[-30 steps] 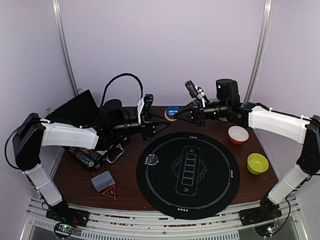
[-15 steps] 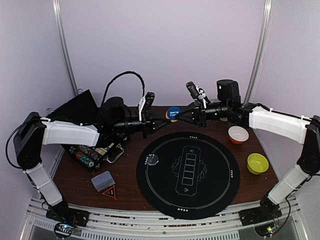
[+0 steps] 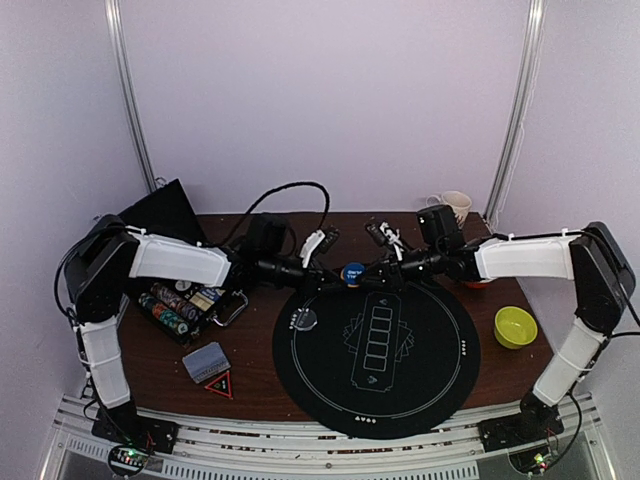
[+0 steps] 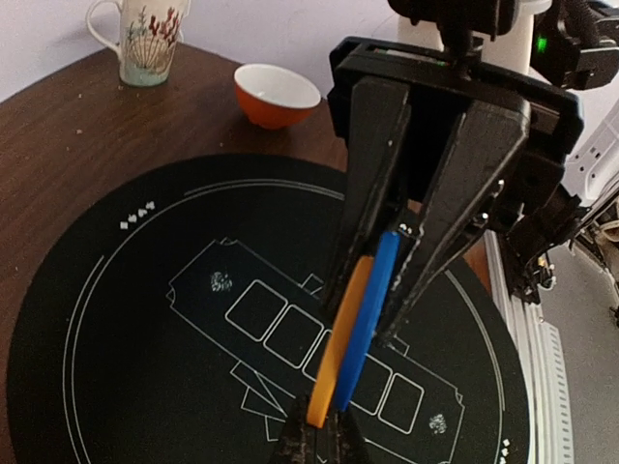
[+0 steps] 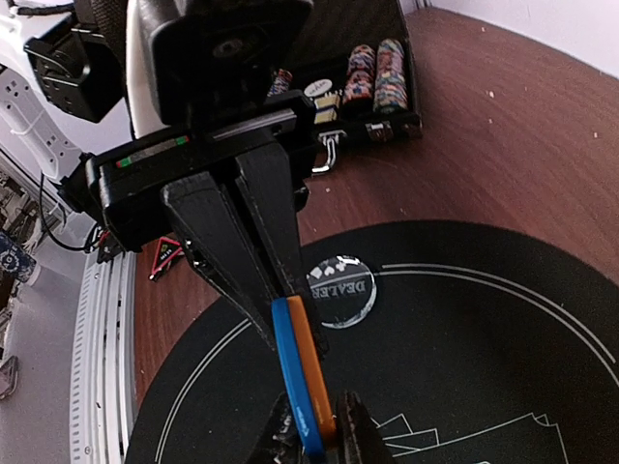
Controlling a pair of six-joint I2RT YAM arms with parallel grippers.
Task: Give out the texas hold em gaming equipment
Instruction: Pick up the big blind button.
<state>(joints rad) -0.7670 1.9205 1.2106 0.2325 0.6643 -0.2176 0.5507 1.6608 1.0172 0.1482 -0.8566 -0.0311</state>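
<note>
- Black mat (image 3: 440, 380): no cards or chips laid out on it, so most of the sharing-out looks undone.
- Case (image 3: 180, 308), left of the mat: chips sit in rows.
- Left gripper (image 5: 290, 307) pinches the blue and orange buttons (image 4: 372, 300) above the mat's far rim. The right gripper (image 4: 366, 309) flanks the same pair; pressing or not, cannot tell.
- Card deck (image 3: 205, 360): stacked near the front-left edge.
- Clear button (image 3: 304, 319): on the mat, apparently placed.

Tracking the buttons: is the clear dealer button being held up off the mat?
No, the clear dealer button lies flat on the black mat, with nothing gripping it.
</note>
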